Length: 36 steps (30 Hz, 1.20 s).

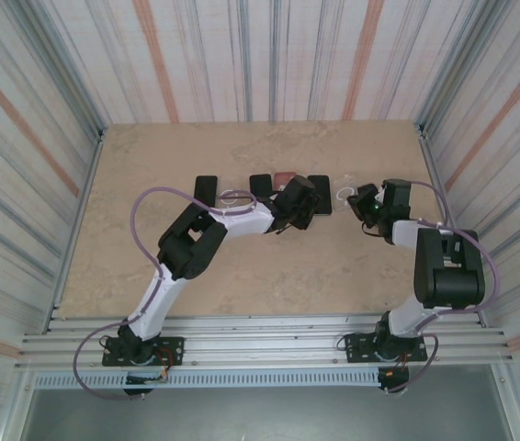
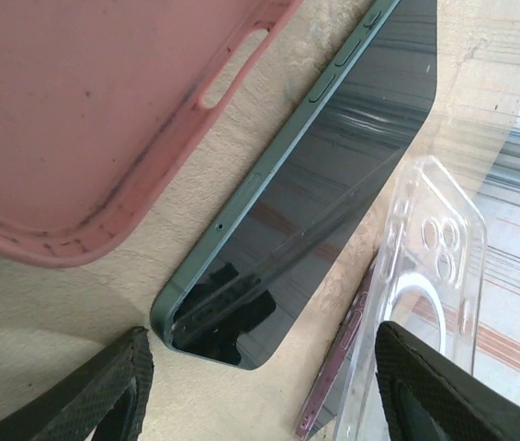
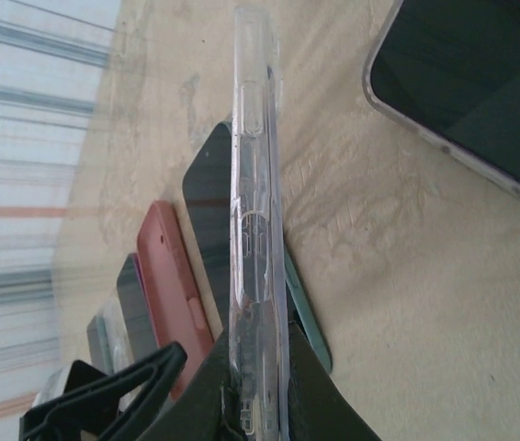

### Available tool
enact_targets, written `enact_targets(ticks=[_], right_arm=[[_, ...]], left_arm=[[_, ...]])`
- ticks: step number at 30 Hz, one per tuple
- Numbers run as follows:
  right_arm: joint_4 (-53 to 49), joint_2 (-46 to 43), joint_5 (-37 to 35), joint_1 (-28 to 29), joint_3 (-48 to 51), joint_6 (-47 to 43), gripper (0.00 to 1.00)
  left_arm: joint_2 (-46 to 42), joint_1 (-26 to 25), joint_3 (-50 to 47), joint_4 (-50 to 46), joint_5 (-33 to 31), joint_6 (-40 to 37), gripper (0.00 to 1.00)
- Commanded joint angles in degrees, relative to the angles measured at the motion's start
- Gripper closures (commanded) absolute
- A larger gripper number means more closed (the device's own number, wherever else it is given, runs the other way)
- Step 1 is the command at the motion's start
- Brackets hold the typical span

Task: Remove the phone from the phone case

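Left pincer (image 2: 265, 390) spread above green phone (image 2: 333, 202) on tabletop (image 2: 39, 312); right pincer (image 3: 255, 372) pinching clear case (image 3: 255, 230).

This looks like a lab test cell: a beige marbled tabletop (image 1: 150, 266) sits boxed in by grey-and-orange striped walls (image 1: 260, 55), ribbed aluminium rails (image 1: 269, 342) along its near edge.

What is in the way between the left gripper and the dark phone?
Nothing visible. The near corner of the phone lies ahead of the open left gripper. The pink case lies to one side; the clear case stands on the other, pinched by the right gripper.
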<state>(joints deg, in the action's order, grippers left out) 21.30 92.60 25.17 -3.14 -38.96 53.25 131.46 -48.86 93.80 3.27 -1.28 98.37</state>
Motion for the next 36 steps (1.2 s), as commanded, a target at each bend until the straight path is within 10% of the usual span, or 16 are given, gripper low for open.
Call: enact_targets(ticks=[1, 15, 36], right_arm=[[1.89, 2.87, 2.27, -0.57, -2.55, -2.33, 0.99], [-2.80, 10.24, 5.07, -1.91, -7.36, -6.30, 0.92], [-18.97, 3.85, 3.44, -4.81, -8.37, -15.24, 0.46]], left_arm=[[-3.88, 0.25, -1.67, -0.65, -0.06, 0.17, 0.33], [-7.77, 1.93, -1.65, 1.66, 1.65, -2.79, 0.31], [-8.67, 3.58, 0.09, 2.73, 4.95, -5.49, 0.31]])
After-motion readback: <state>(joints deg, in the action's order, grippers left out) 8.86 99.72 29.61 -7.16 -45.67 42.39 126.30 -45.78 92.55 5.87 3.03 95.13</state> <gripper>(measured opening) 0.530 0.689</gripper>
